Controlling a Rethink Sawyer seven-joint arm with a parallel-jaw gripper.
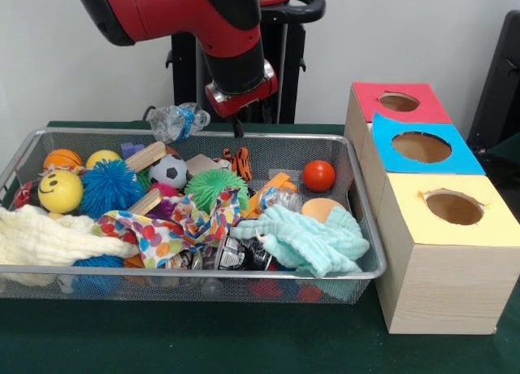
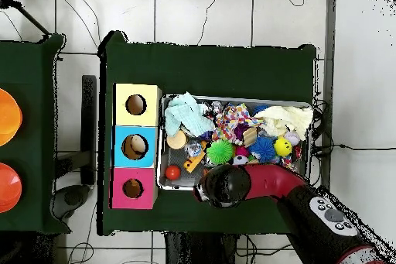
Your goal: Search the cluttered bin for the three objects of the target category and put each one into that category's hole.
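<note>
Your arm point(image 1: 219, 32) comes down from twelve o'clock in the front view and ends over the far rim of the bin point(image 1: 203, 270); the gripper point(image 1: 238, 130) shows only as a thin dark tip just above the tiger toy point(image 1: 238, 160), and you cannot tell whether it is released or clenched; in the overhead view the arm's wrist hides it. The tiger toy, orange with black stripes, lies against the bin's far wall, at about one o'clock from the green spiky ball point(image 1: 213, 184) and at nine o'clock from the red ball point(image 1: 318, 176); whether the tip touches it is unclear. The red-ringed hole point(image 1: 398, 102) sits at the far end of the wooden box point(image 1: 443, 289), at three o'clock from the toy, with the blue-ringed hole point(image 1: 421, 147) and the yellow-ringed hole point(image 1: 453, 207) nearer the camera.
</note>
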